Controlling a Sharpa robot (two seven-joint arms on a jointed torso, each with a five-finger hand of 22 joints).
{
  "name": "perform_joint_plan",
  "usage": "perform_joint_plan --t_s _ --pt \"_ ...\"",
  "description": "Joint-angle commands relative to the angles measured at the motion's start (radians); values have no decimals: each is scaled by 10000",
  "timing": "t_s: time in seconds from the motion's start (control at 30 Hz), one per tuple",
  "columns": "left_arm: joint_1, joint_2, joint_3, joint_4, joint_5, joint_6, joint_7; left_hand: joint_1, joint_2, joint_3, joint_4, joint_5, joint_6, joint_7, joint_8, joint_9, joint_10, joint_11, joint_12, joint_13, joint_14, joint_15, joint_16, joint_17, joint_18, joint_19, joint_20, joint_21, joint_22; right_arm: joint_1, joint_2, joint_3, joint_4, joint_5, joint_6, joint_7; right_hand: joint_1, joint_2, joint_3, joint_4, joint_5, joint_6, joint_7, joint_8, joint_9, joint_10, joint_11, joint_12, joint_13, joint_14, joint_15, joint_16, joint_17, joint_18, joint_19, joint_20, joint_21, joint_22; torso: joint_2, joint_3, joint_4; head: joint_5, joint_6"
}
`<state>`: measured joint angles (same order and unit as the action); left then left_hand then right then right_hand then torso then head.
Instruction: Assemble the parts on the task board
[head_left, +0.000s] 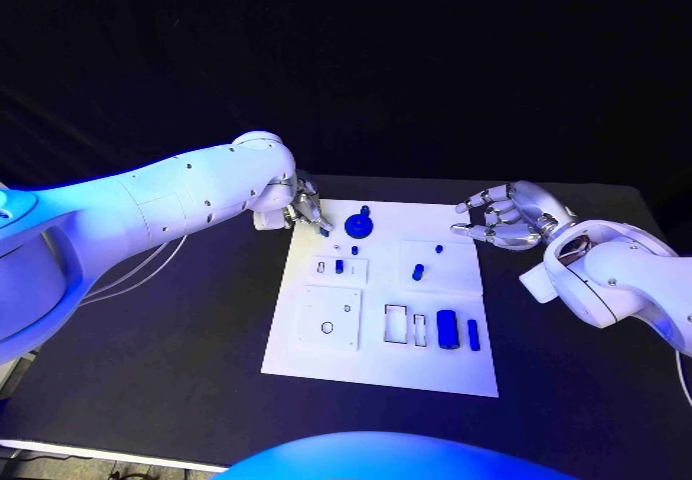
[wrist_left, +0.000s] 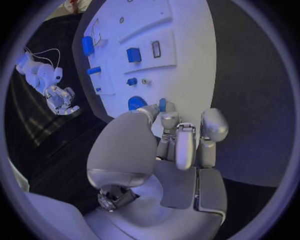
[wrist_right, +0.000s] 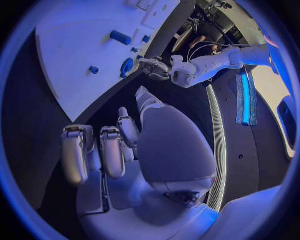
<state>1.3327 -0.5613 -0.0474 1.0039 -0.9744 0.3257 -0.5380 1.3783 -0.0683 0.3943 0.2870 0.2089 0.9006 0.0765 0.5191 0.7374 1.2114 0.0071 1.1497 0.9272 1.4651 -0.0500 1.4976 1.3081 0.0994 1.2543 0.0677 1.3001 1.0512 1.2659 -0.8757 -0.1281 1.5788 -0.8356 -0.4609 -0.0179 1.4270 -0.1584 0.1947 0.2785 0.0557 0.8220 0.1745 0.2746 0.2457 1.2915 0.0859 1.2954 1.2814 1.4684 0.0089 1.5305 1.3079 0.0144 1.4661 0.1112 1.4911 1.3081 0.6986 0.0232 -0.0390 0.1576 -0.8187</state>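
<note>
Flanking the task board (head_left: 433, 375) | left robot hand (head_left: 304, 208) fingers curled, small blue part between the fingertips | right robot hand (head_left: 505, 218) spread, empty

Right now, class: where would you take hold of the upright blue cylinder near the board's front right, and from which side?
Judging by its pose, grip the blue cylinder across its round sides from above; it stands between a slot and a slim blue bar, so sideways room looks tight.

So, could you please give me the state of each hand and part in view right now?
left hand: fingers curled, at the board's far left corner, closing on a small blue part.
right hand: open, off the board.
round blue part: lying on the task board.
blue cylinder: lying flat.
</note>
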Motion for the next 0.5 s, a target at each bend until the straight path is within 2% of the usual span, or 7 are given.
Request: perform_joint_plan --t_s 0.03,0.1,0.2,0.3,0.37,0.5 --pt "-5 8 2 4 320 4 196 287 -157 807 -236 7 -113 -8 125 205 11 -39 -50 -29 572 -38 43 1164 92 4 -91 13 40 -6 12 1 1 -58 80 101 17 10 -28 39 42 18 -18 49 -17 -70 23 -43 -9 793 18 -49 1758 79 660 16 -37 2063 -2 -3 -6 -5 0" --pt "-5 -2 2 15 385 -17 206 295 -303 1340 -373 16 -159 17 197 269 25 -22 -62 -53 576 -26 50 1175 90 3 -81 19 56 -6 15 1 -1 -58 79 102 17 10 -28 39 42 18 -18 49 -17 -70 23 -43 -9 793 18 -49 1758 79 660 16 -37 2063 -4 -4 -7 -3 3" --pt "-5 -44 2 63 460 -101 231 14 -654 2636 -814 16 -218 70 401 448 73 34 -60 -77 584 8 65 1200 89 19 -57 58 126 -6 20 1 -7 -58 76 105 17 10 -28 39 42 18 -18 49 -17 -70 23 -43 -9 793 18 -49 1758 79 660 16 -37 2063 -7 -2 -5 4 7" --pt "-5 -126 2 163 586 -267 252 -190 -811 3166 -1079 41 -208 75 518 557 112 7 -37 -61 604 3 91 1250 75 60 -54 107 209 -6 25 1 -14 -58 71 109 17 10 -28 39 42 18 -18 49 -17 -70 23 -43 -9 793 18 -49 1758 79 660 16 -37 2063 -14 -1 4 21 9" --pt "-5 -211 3 277 712 -404 268 -419 -1004 3733 -1368 75 -157 64 626 661 208 -3 26 9 634 -16 125 1316 57 134 -71 186 328 -6 25 1 -18 -58 68 110 17 10 -28 39 42 18 -18 49 -17 -70 23 -43 -9 793 18 -49 1758 79 660 16 -37 2063 -13 -1 15 27 -3" --pt "-2 -511 5 714 952 -715 275 -904 -1302 4435 -1775 245 7 -7 741 772 507 -77 210 231 751 -79 266 1612 -15 373 -118 407 688 -6 15 1 -24 -58 62 112 17 10 -28 39 42 18 -18 49 -17 -70 23 -43 -9 793 18 -49 1758 79 660 16 -37 2063 -11 -8 26 37 -1"
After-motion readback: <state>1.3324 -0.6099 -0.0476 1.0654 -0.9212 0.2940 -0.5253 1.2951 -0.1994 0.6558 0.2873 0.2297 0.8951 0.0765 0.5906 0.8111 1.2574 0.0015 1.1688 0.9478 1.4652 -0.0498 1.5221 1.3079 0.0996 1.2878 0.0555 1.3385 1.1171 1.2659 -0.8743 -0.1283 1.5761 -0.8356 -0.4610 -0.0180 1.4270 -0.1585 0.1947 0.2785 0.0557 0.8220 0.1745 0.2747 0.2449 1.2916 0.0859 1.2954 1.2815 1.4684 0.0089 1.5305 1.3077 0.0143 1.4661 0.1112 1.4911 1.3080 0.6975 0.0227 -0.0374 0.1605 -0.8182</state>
